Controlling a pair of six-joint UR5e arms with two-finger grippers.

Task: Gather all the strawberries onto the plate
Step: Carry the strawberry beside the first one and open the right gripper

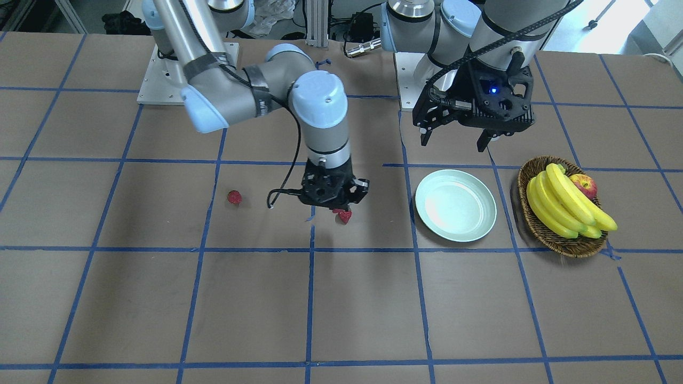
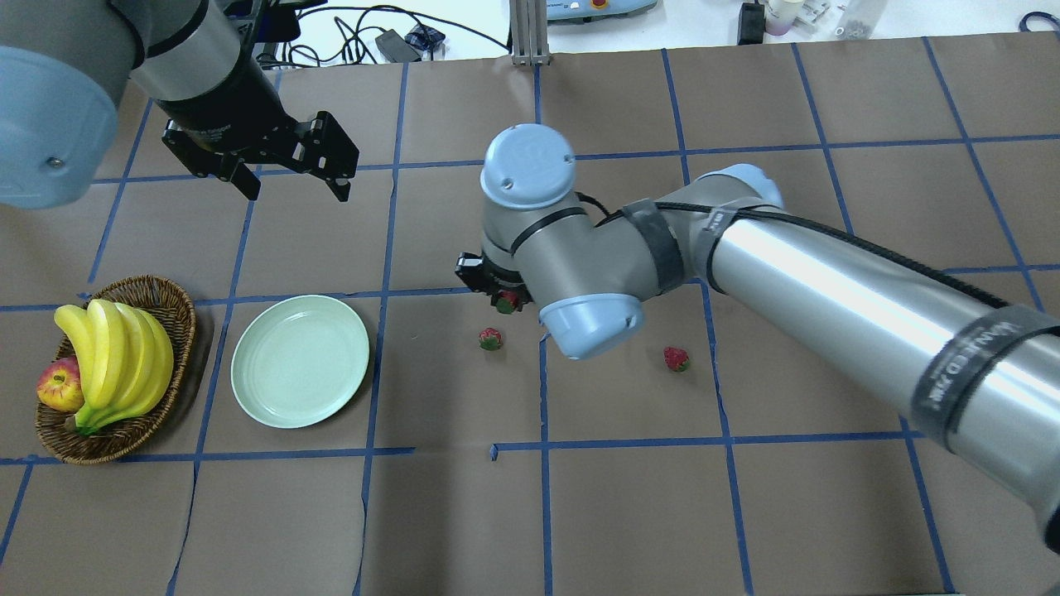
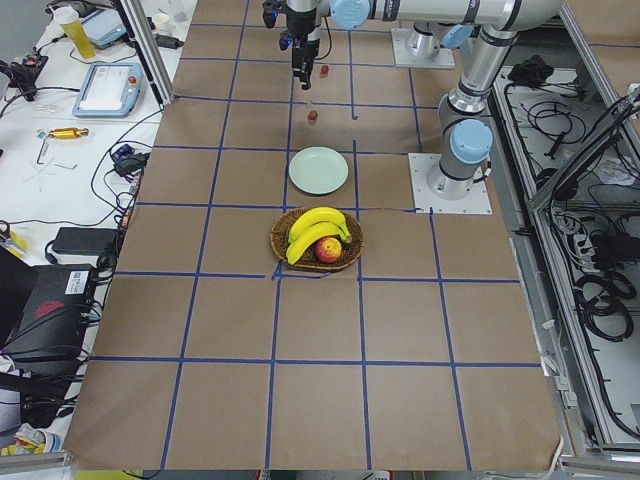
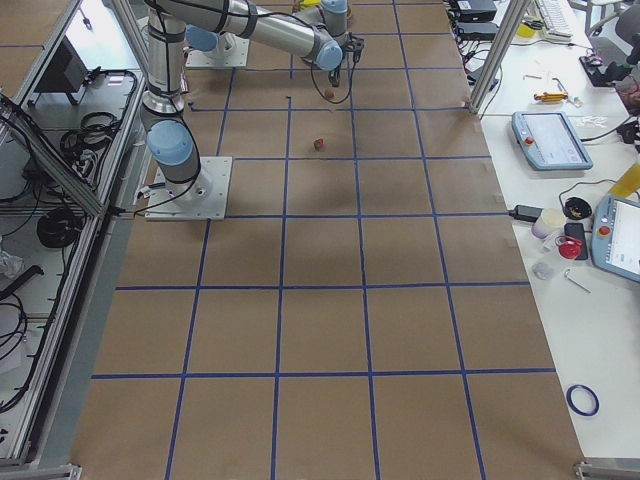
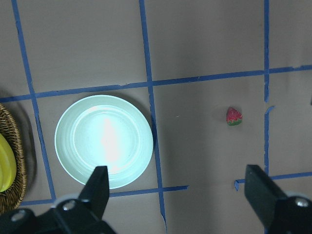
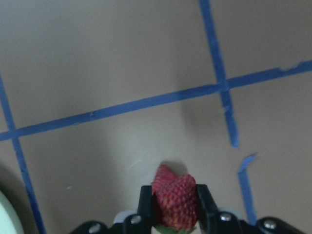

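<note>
— Strawberries: where do the three lie?

— All three are outside the plate, to its right, two on the brown-papered table and one held above it. The held strawberry is pinched between the two fingers of the right gripper, green cap toward the palm, clear of the paper.

— And the other two?

— The middle strawberry lies on the paper just beside that gripper, on its near side in the overhead view. It is between the gripper and the plate, though well apart from the plate. In the right wrist view a second bit of red peeks out just behind the held fruit. The right-hand strawberry lies farther right, alone, well apart from both grippers.

— What of the left gripper?

— Its jaws stand wide apart, gripping nothing. It hangs high over the table near the plate. Its wrist camera looks straight down on the plate and the middle strawberry.

— Anything left of the plate?

— A wicker basket sits just beside it, apart from the rim. Inside are a bunch of bananas and a red-yellow apple.
</note>
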